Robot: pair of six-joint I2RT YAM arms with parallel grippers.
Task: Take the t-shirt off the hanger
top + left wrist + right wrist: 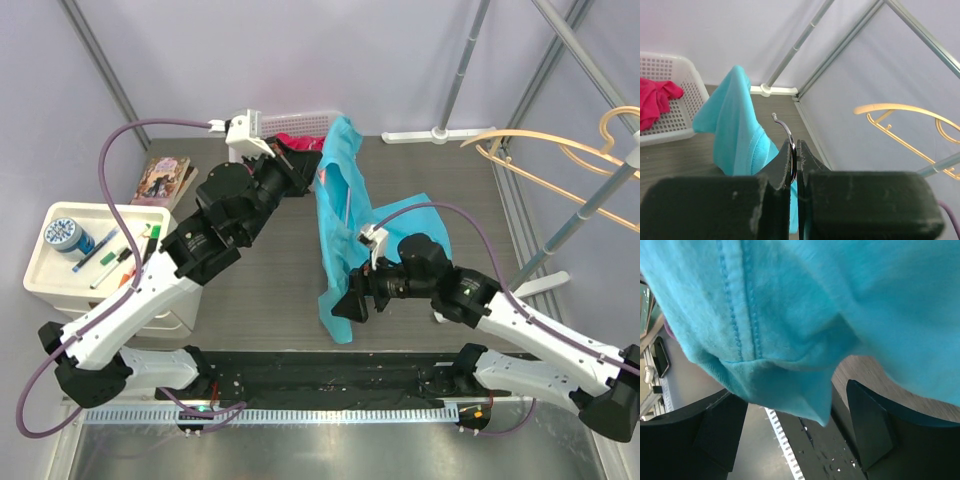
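A turquoise t-shirt (340, 215) hangs on a hanger held up over the table. My left gripper (300, 160) is shut on the hanger's metal hook (785, 131), which shows pinched between its fingers in the left wrist view, with the shirt (735, 125) draped just beyond. My right gripper (352, 300) is open at the shirt's lower hem. In the right wrist view the hem (790, 375) hangs down between the two spread fingers (870, 425) without being pinched.
A white basket (290, 125) with a red cloth (655, 100) stands at the back. A white bin of pens and tape (85, 250) and a book (160, 180) lie left. Spare hangers (560, 160) hang on a rack at the right.
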